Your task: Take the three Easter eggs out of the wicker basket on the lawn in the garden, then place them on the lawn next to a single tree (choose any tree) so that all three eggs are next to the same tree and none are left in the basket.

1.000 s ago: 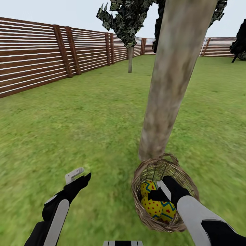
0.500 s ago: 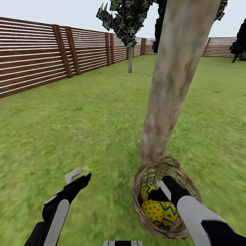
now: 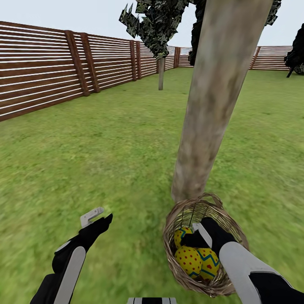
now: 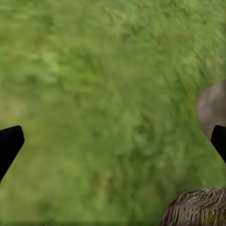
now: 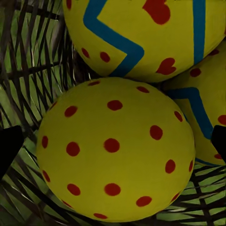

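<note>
Two black fingertips of your right gripper (image 5: 113,141) stand wide apart on either side of the nearest yellow, red-dotted Easter egg (image 5: 115,148), closed on nothing yet. Judged by its smooth round shell, that egg will be hard, light and slippery; take it across its widest middle, pads square, or it may squirt out. Behind it, touching, lie the other two yellow eggs with blue zigzag bands (image 5: 136,33). All three sit in the small round brown woven-twig basket (image 3: 181,219), which looks light enough to shift if nudged. It rests on the mottled green lawn (image 3: 105,147), just beside the thick pale grey-brown tree trunk (image 3: 211,105). Your left gripper (image 3: 98,217) hovers spread and empty over grass.
</note>
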### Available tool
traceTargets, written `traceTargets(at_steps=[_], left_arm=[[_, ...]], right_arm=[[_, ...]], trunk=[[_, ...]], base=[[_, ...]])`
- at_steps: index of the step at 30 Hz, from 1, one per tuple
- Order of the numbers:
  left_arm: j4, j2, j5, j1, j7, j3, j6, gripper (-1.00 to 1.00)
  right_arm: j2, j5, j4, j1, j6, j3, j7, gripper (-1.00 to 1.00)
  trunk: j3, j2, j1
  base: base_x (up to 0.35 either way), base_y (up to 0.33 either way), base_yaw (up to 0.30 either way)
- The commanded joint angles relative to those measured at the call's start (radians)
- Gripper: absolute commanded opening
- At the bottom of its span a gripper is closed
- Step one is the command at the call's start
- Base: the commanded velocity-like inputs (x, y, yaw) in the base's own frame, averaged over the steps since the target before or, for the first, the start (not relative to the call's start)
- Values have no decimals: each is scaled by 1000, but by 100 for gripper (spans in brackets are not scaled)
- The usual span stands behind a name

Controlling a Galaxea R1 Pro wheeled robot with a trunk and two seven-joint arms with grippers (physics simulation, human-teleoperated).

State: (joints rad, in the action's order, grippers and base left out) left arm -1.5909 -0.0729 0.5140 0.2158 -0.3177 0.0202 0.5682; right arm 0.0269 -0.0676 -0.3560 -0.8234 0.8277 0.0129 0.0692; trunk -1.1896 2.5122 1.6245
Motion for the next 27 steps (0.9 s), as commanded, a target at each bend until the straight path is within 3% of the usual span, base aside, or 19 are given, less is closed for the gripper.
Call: traceTargets(at_steps=[1,10,14,20,27], left_arm=[[-1,-1,11,1,-8,1,4,100],[-3,-3,11,1,-9,-2,3,100],[-3,-3,11,1,-10,-3,3,100],[-3,-3,11,1,-10,-3,2,100],[-3,-4,11,1,-11,-5,2,100]], right_arm=[[0,-5,-1,0,4,1,0,100],[-1,-5,-1,0,4,0,6,100],[0,-4,-1,0,4,-1,6,100],[1,-4,-1,0,4,-1,6,100],[0,-4,-1,0,4,-1,6,100]], trunk=[[-1,0,0],[-1,0,0],[-16,1,2],[-16,1,2],[-32,2,3]], base=[[0,0,0],[0,0,0],[0,0,0],[0,0,0],[0,0,0]])
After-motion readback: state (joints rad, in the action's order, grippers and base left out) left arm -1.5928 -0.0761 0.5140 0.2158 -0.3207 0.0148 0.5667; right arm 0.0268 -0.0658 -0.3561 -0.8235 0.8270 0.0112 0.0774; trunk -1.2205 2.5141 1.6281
